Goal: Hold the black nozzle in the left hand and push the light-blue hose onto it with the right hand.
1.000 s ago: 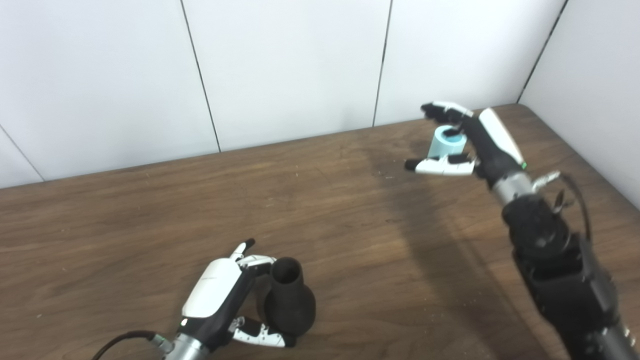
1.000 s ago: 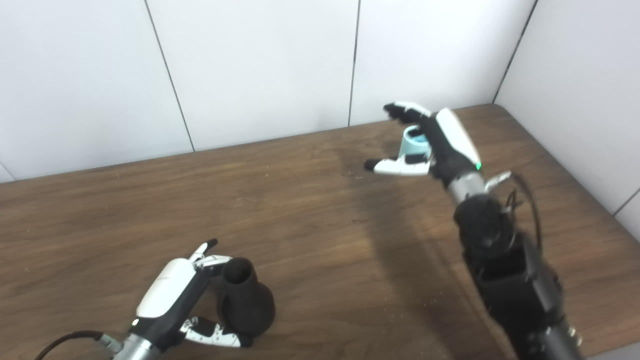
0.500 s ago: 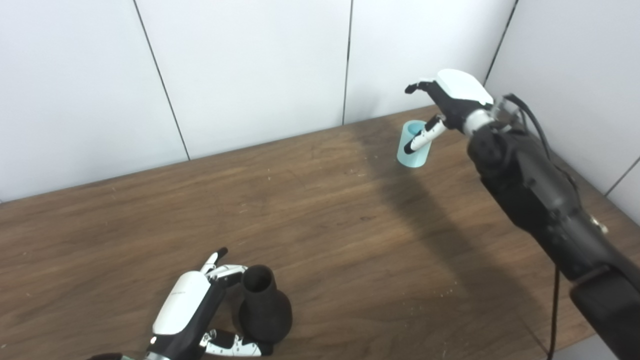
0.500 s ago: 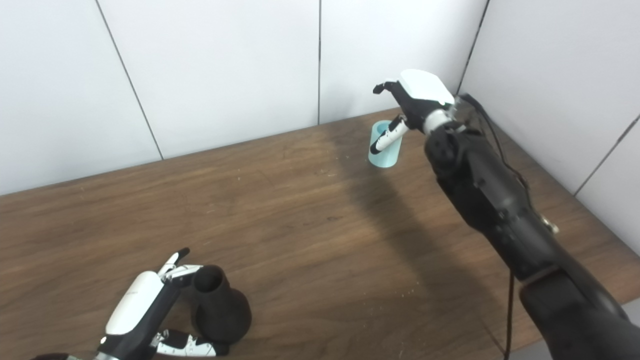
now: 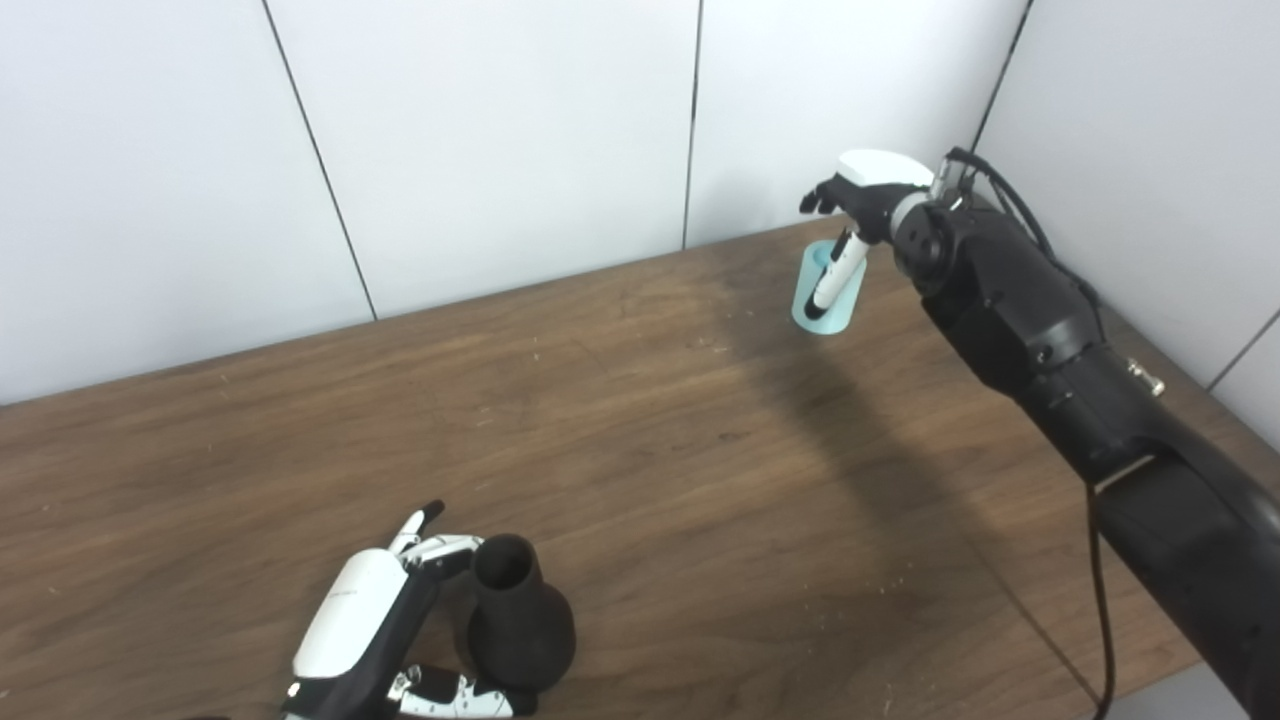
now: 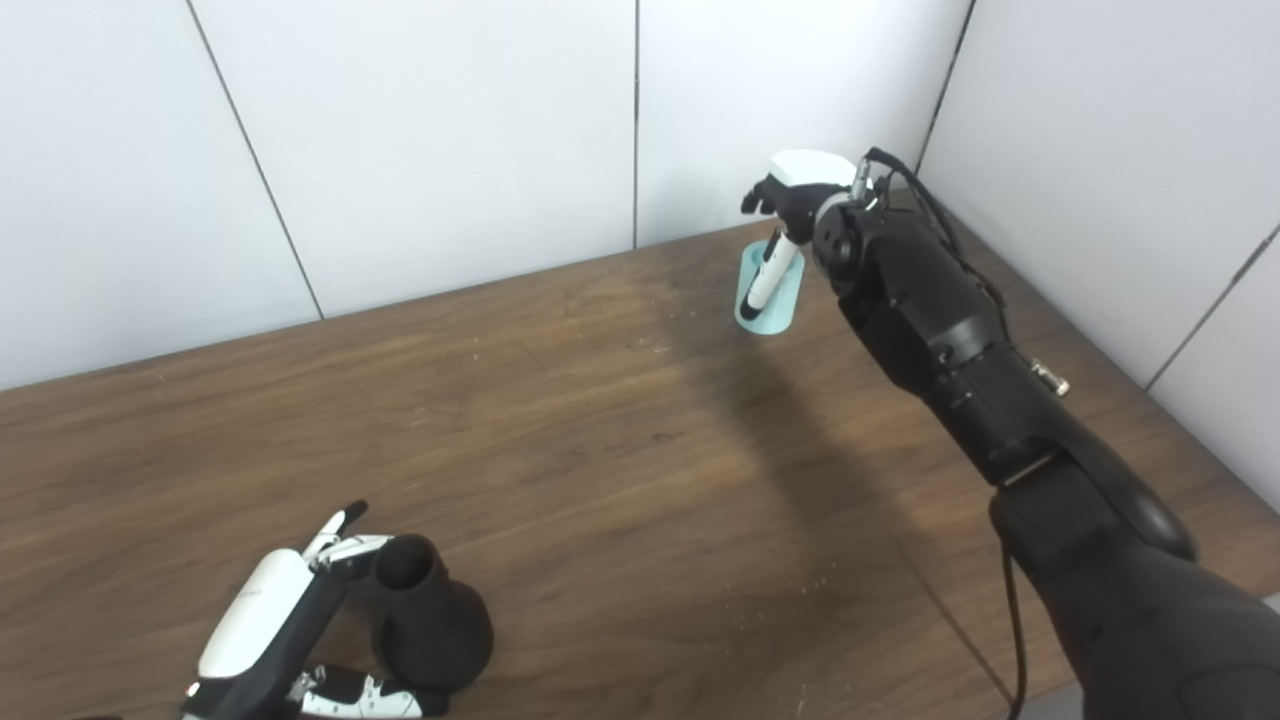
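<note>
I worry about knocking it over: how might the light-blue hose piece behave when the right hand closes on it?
The light-blue hose is a short open tube standing on end, so a sideways nudge may tip it, and then it would probably roll. It looks thin-walled, likely light. The right hand is above it, thumb alongside.

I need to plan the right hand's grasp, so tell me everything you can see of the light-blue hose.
The light-blue hose is a short, smooth, pale cyan tube that looks like plastic or rubber. It stands upright on the wooden table near the far right corner, its open end up. The right hand hangs over it from above, with one finger reaching down across its front; the hand does not grip it yet. Nothing else touches it.
</note>
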Tool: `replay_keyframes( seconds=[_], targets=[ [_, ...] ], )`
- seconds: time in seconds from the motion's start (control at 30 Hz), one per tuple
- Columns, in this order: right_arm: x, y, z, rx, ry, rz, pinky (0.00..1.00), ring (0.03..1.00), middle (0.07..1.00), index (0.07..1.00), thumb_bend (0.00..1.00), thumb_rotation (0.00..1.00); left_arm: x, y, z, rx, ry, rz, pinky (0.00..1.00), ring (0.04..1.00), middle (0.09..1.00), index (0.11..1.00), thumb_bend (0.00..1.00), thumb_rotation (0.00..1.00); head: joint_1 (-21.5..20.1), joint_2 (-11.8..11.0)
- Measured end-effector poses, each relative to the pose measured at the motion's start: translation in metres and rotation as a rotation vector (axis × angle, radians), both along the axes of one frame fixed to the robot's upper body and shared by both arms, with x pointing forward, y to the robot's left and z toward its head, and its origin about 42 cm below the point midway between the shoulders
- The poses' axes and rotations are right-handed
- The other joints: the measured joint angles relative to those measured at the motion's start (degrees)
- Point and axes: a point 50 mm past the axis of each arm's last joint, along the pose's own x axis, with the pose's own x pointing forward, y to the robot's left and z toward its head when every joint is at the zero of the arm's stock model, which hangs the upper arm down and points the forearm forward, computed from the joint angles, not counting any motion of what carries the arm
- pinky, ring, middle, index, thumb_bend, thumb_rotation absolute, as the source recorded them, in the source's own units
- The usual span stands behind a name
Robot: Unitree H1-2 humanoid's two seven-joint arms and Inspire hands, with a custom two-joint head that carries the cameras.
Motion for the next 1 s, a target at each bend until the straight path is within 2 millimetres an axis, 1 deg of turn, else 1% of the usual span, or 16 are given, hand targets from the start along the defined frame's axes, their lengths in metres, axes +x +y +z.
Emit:
replay_keyframes(
  seconds=[0.13, 0.23, 0.43, 0.5, 0.57, 0.77, 0.87, 0.9, 1.0],
  targets=[
    [0.003, 0.000, -0.014, 0.000, 0.044, -0.012, 0.76, 0.819, 0.839, 0.832, 0.90, 0.17, 0.000, 0.000, 0.000, 0.001, 0.000, -0.001, 1.00, 0.742, 0.474, 0.499, 0.52, 0.00, 0.09, 0.26],
    [0.005, 0.008, -0.022, 0.008, 0.057, -0.003, 0.74, 0.817, 0.831, 0.833, 0.90, 0.15, 0.000, 0.001, 0.001, 0.001, 0.000, 0.000, 1.00, 0.742, 0.474, 0.499, 0.52, 0.00, 0.09, 0.26],
    [0.011, 0.012, -0.023, -0.001, 0.052, -0.006, 0.76, 0.824, 0.814, 0.834, 0.90, 0.12, 0.000, 0.000, 0.001, 0.001, 0.001, -0.001, 1.00, 0.742, 0.474, 0.499, 0.52, 0.00, 0.26, 0.53],
    [0.011, 0.011, -0.024, -0.002, 0.052, -0.004, 0.80, 0.825, 0.808, 0.834, 0.90, 0.12, 0.000, 0.000, 0.001, 0.001, 0.001, -0.001, 1.00, 0.741, 0.474, 0.499, 0.52, 0.00, 0.35, 0.61],
    [0.011, 0.011, -0.024, -0.003, 0.052, -0.004, 0.81, 0.824, 0.803, 0.834, 0.90, 0.13, 0.000, 0.000, 0.001, 0.001, 0.001, 0.000, 1.00, 0.741, 0.474, 0.499, 0.52, 0.00, 0.35, 0.62],
    [0.009, 0.009, -0.026, -0.009, 0.035, -0.008, 0.81, 0.785, 0.765, 0.808, 0.90, 0.11, 0.000, 0.000, 0.001, -0.001, 0.002, 0.000, 1.00, 0.741, 0.474, 0.499, 0.52, 0.00, 0.53, 0.79],
    [0.009, 0.008, -0.027, -0.012, 0.024, -0.010, 0.84, 0.779, 0.756, 0.794, 0.89, 0.10, 0.000, 0.000, 0.001, -0.001, 0.002, 0.001, 1.00, 0.741, 0.474, 0.498, 0.52, 0.00, 0.53, 0.88],
    [0.009, 0.008, -0.028, -0.012, 0.022, -0.010, 0.83, 0.779, 0.751, 0.787, 0.89, 0.09, 0.000, 0.000, 0.001, -0.001, 0.002, 0.001, 1.00, 0.741, 0.474, 0.498, 0.52, 0.00, 0.53, 0.97],
    [0.009, 0.007, -0.029, -0.014, 0.013, -0.013, 0.76, 0.746, 0.731, 0.762, 0.88, 0.05, 0.000, 0.000, 0.001, -0.001, 0.003, 0.001, 1.00, 0.741, 0.475, 0.498, 0.52, 0.00, 0.70, 1.05]
  ],
)
